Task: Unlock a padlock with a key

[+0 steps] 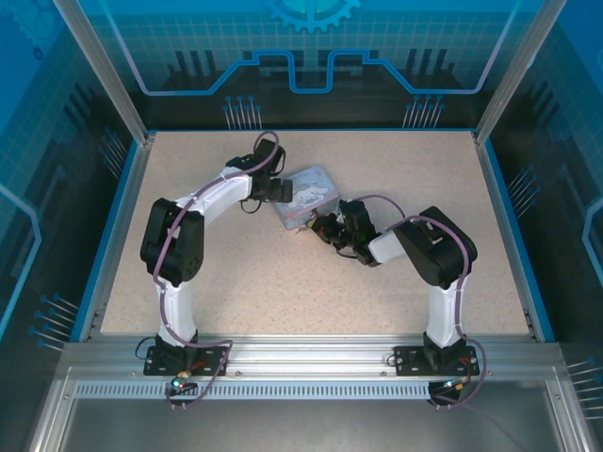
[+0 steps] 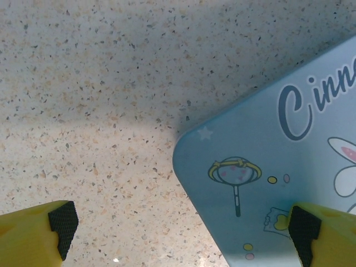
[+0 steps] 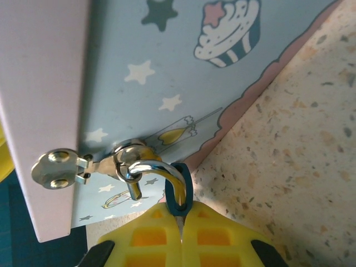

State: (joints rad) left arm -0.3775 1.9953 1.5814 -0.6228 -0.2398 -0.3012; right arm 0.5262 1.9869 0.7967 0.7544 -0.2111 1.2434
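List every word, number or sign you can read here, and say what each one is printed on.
"Cinn": dark script on the lid of the tin, left wrist view. The picture's edge cuts off the rest of the word.
Top view: the print on the tin is too small to read.
Right wrist view: the tin's side carries stars and a cupcake, no words.
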